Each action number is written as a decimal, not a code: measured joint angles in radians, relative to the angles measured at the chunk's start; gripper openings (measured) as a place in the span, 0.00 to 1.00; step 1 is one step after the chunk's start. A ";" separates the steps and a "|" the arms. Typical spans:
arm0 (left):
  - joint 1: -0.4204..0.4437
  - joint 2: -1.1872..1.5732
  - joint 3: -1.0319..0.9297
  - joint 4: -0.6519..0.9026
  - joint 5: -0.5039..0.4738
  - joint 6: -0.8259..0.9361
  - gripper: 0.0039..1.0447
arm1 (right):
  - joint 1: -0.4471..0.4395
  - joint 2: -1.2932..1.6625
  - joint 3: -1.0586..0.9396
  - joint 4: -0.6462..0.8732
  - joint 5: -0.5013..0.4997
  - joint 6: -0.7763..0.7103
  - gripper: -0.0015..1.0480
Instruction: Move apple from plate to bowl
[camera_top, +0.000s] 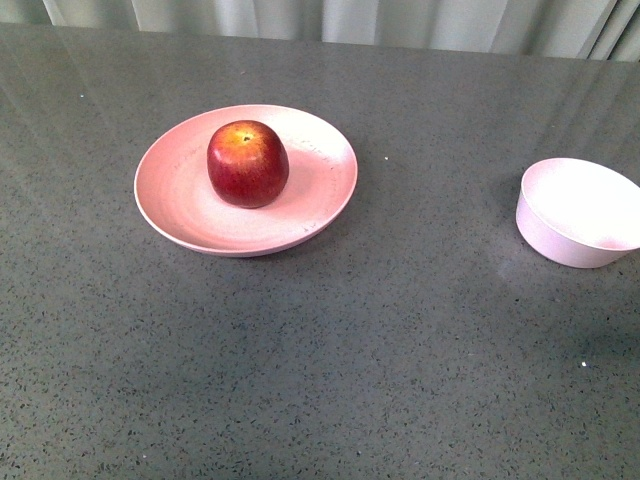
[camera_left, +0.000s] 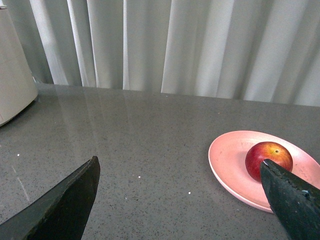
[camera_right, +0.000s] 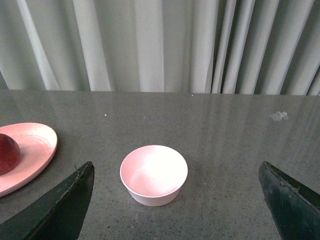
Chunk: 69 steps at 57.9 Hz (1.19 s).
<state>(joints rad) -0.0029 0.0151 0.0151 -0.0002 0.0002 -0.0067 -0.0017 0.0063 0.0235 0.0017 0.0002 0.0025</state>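
At the far left edge of the left wrist view a pale, rounded object (camera_left: 12, 85) stands on the grey speckled surface (camera_top: 320, 370); what it is cannot be told. The left tool (camera_left: 180, 161) does not show in the front view, but its own camera shows its two dark fingers (camera_left: 65, 205) spread wide, gripping nothing, the right-hand finger partly hiding the plate (camera_top: 175, 200). That plate lies left of centre, toward the far side, flat on the surface. The apple (camera_top: 248, 163) sits upright on it, a little toward the far part of the dish, its stem dimple and yellow-orange patch facing up, nothing touching it. To the right of the plate comes a stretch of bare surface, and then the bowl (camera_top: 560, 235) stands at the right edge, well apart from the plate, upright, with nothing in it. The right tool (camera_right: 176, 165) is also out of the front view; its camera shows its fingers (camera_right: 62, 207) wide apart on either side of the bowl, on the near side of it and not touching it. A pale pleated curtain (camera_top: 330, 20) hangs along the far edge of the surface.
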 joint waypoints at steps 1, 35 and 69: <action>0.000 0.000 0.000 0.000 0.000 0.000 0.92 | 0.000 0.000 0.000 0.000 0.000 0.000 0.91; 0.000 0.000 0.000 0.000 0.000 0.000 0.92 | 0.000 0.000 0.000 0.000 0.000 0.000 0.91; 0.000 0.000 0.000 0.000 0.000 0.000 0.92 | -0.093 0.837 0.348 -0.024 -0.126 -0.039 0.91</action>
<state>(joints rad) -0.0029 0.0151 0.0151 -0.0002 0.0002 -0.0067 -0.0952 0.8436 0.3717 -0.0227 -0.1257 -0.0364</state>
